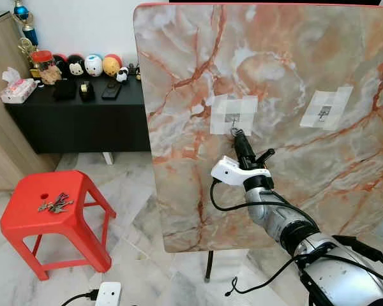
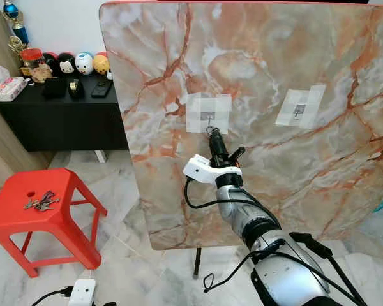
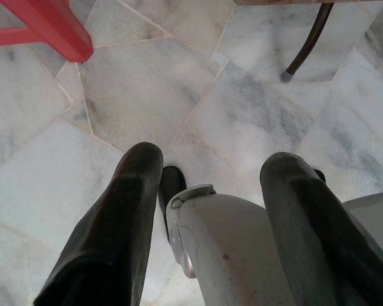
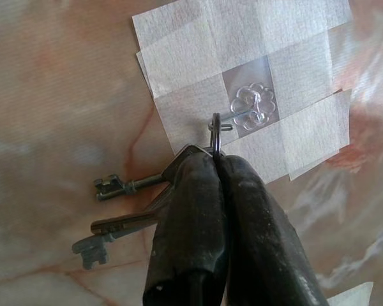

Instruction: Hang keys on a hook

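Presently | right gripper (image 4: 218,167) pinched on dull metal key bunch (image 4: 124,210) by its ring | ring at clear taped wall hook (image 4: 250,109) for threading | left gripper (image 3: 210,191) spread, idle.

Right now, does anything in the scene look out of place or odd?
Yes: the marble tabletop stands tipped upright like a wall, with hooks taped on. A second bunch of keys lies on the red stool.

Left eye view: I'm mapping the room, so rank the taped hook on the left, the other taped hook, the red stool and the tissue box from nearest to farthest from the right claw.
1. Left taped hook, at the right claw.
2. Other taped hook, same board, robot's right.
3. Red stool, floor, far left.
4. Tissue box, on the black cabinet, back left.
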### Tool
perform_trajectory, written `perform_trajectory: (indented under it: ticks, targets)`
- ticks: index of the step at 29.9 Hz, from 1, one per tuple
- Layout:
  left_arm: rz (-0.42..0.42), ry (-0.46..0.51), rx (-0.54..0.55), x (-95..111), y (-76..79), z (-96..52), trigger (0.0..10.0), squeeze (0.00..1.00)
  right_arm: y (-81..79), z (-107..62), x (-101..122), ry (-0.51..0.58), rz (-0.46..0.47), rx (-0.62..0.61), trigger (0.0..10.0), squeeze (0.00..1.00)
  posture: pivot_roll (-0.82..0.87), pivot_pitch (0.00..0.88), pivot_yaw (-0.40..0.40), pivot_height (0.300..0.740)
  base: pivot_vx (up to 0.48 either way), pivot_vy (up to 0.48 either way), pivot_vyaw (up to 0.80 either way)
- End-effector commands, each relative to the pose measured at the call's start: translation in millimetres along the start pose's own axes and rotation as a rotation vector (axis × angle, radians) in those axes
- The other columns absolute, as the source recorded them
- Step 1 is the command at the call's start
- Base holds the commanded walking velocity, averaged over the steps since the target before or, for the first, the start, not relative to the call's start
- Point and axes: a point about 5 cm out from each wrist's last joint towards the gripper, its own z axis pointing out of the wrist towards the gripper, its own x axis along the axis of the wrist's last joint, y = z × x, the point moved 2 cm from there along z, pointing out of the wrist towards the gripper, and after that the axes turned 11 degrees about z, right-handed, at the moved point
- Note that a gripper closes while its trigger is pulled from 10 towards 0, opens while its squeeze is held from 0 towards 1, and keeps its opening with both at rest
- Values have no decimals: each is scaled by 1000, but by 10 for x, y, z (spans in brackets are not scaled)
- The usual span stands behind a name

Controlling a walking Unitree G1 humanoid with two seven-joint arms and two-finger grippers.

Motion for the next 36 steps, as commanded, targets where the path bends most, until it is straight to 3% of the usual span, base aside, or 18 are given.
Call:
perform_trajectory:
  ticks: [1, 5, 6, 7, 8, 9, 19, 24, 28, 29, 30, 31, 36]
  targets:
    - [-10, -11, 1, -40, 10, -10, 10000, 0, 30, 50, 41, 2, 23, 0, 10000, 0, 134, 0, -58, 740, 0, 0, 0]
    - [-11, -13, 1, -47, 8, -12, 10000, 0, 21, 48, 49, 0, 46, 5, 10000, 0, 135, 0, -59, 740, 0, 0, 0]
    - [-11, -14, 1, -50, 7, -13, 10000, 0, 21, 46, 52, 0, 58, 1, 10000, 553, 135, 0, -59, 740, 0, 0, 0]
    - [-11, -14, 2, -51, 6, -14, 10000, 0, 22, 45, 54, 0, 64, -1, 10000, 553, 135, 0, -59, 740, 0, 0, 0]
    - [-11, -15, 2, -52, 5, -14, 10000, 0, 23, 45, 54, -1, 70, -3, 10000, 698, 135, 0, -59, 740, 0, 0, 0]
    - [-12, -15, 2, -53, 5, -14, 10000, 0, 22, 44, 57, -1, 77, -3, 10000, 1000, 135, 0, -59, 740, 0, 0, 0]
    - [-12, -17, 0, -61, 7, -17, 10000, 0, -33, 3, 90, 21, 90, 9, 10000, 1000, 132, 0, -59, 740, 0, 0, 0]
    - [-13, -17, 0, -68, 8, -19, 10000, 0, -53, -52, 61, 3, 185, 0, 10000, 1000, 127, 0, -59, 740, 0, 0, 0]
    - [-11, -19, -4, -71, 18, -19, 10000, 0, -162, -142, 83, 0, 330, 71, 10000, 996, 119, 0, -60, 740, 0, 0, 0]
    - [-11, -19, -4, -70, 22, -18, 10000, 0, -216, -185, 87, -3, 367, 108, 10000, 933, 119, 0, -60, 740, 0, 0, 0]
    - [-11, -19, -5, -68, 24, -17, 10000, 0, -250, -213, 89, -5, 390, 130, 10000, 580, 119, 0, -60, 740, 0, 0, 0]
    - [-12, -18, -5, -65, 31, -16, 10000, 0, -295, -270, 58, -26, 438, 150, 10000, 0, 121, 0, -64, 740, 0, 0, 0]
    - [-14, -17, -5, -61, 44, -13, 10000, 0, -483, -483, 2, -81, 604, 276, 10000, 0, 117, 0, -66, 740, 0, 0, 0]
